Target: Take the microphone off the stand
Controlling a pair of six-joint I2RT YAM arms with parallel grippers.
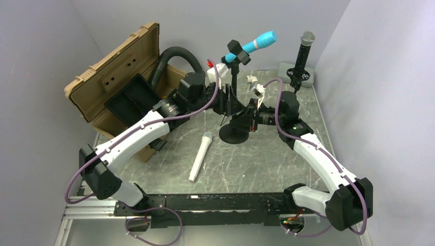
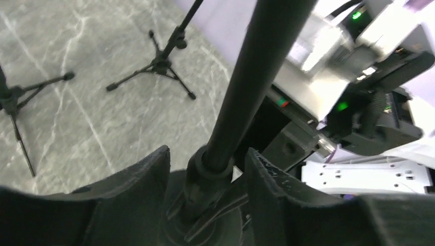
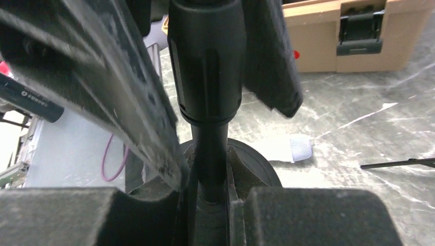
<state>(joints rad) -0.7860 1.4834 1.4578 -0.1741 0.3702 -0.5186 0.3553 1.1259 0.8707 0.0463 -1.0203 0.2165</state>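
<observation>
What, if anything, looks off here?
A white microphone lies loose on the table beside the round-base stand. Left tool and right tool flank the stand's pole low down, well below the blue microphone.

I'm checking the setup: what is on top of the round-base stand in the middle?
A blue microphone sits tilted in the clip atop the stand. Lower down, the left pincer and right pincer cover part of its pole.
</observation>
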